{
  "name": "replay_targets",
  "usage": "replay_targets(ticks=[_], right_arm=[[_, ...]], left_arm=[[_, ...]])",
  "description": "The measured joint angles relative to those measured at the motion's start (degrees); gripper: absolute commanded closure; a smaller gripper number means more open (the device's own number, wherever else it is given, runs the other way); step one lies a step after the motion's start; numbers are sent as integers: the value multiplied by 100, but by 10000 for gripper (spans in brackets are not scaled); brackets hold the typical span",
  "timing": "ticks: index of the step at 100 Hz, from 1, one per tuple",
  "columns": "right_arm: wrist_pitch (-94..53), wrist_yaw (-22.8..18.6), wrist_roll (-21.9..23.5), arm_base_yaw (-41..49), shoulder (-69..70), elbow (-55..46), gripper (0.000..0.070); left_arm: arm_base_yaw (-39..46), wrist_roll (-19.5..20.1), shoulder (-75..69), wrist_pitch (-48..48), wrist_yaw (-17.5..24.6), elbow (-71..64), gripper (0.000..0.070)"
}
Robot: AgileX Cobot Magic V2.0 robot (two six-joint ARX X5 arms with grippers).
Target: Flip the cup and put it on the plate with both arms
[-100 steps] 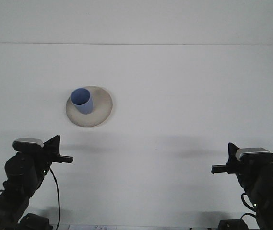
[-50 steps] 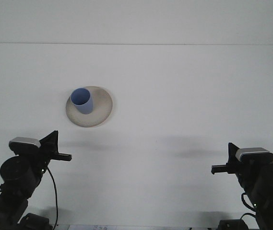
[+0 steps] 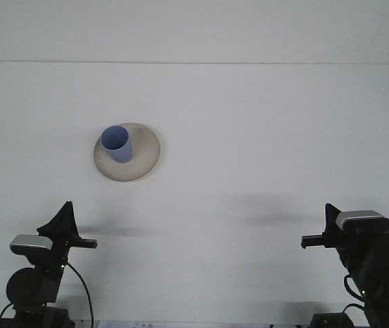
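A blue cup (image 3: pixel 117 143) stands upright, mouth up, on a round beige plate (image 3: pixel 144 156) left of the table's middle. My left gripper (image 3: pixel 88 242) is low at the front left, well short of the plate and holding nothing. My right gripper (image 3: pixel 307 240) sits at the front right, far from the cup, also with nothing in it. Both grippers and much of both arms show from this angle.
The white table (image 3: pixel 249 137) runs back to a pale wall. Black cables hang under the left arm (image 3: pixel 33 280) at the bottom edge. The right arm (image 3: pixel 375 263) fills the bottom right corner.
The left arm has drawn back and sunk lower toward the front left corner. The right arm, the cup and the plate have not moved.
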Motion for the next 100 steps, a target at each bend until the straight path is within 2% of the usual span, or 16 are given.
replay_targets(ticks=[10,100], right_arm=[[0,0,0,0,0,0,700],[236,0,2,0,0,0,700]], left_arm=[[0,0,-437,-136,0,-245,688],[0,0,-426,20,9,-452,688]])
